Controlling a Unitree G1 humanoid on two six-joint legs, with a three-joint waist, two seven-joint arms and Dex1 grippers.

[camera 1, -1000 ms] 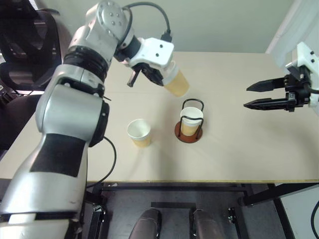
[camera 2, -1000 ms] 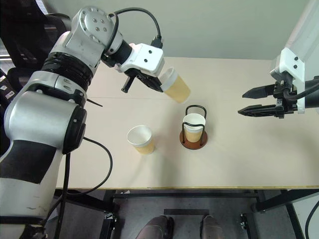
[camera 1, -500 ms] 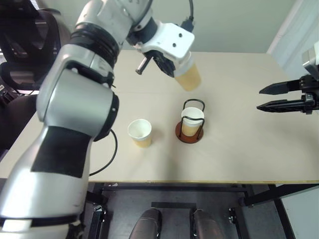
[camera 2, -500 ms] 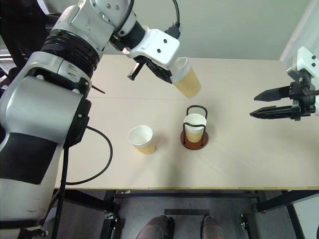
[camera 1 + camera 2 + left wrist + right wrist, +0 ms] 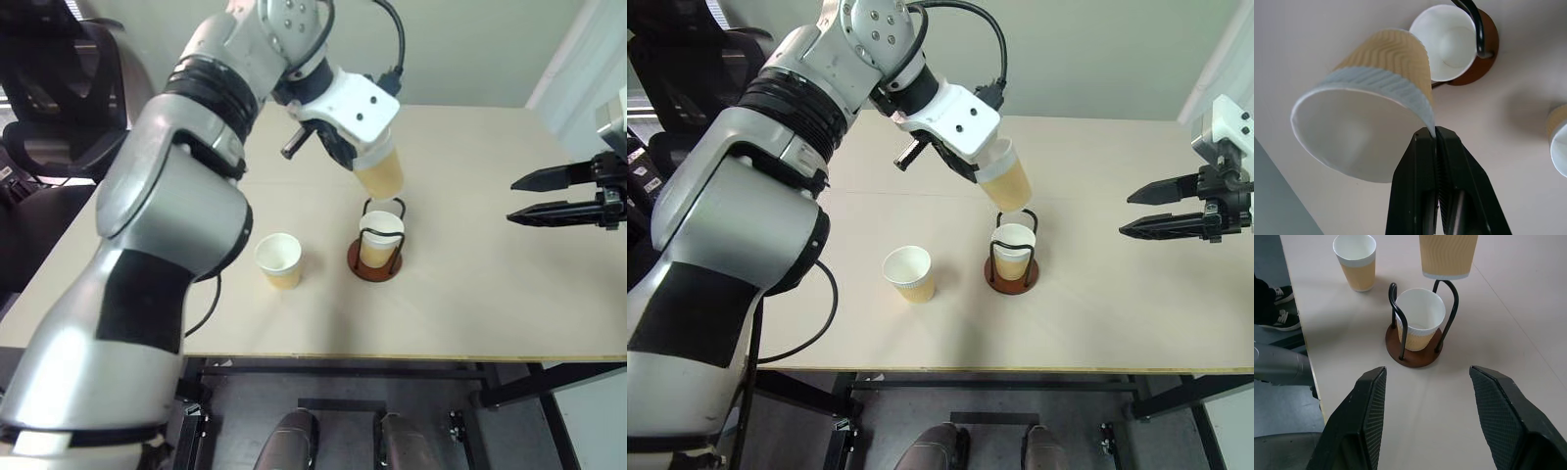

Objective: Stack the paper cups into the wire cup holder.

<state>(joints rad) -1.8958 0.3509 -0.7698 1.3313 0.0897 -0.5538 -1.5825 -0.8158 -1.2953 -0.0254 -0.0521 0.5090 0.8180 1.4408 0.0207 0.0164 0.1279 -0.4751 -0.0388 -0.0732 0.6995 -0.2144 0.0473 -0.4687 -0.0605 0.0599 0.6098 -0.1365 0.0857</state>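
The two eye views look down from the head over the table [image 5: 470, 294]. Each wrist view looks along its own fingers, close. All views share the wire cup holder [image 5: 1415, 340] ahead of the right gripper [image 5: 1435, 416].

Free room and obstacles. Directly below the cup [image 5: 380, 174] pinched by the left gripper [image 5: 1435, 142] stands the wire cup holder [image 5: 1413, 352] — its mouth already occupied by a seated cup [image 5: 1420, 318]. Beside the holder, a loose cup [image 5: 278, 259] stands apart. Bare table [image 5: 470, 284] lies between the holder and the open right gripper [image 5: 522, 196] — an unobstructed lane.
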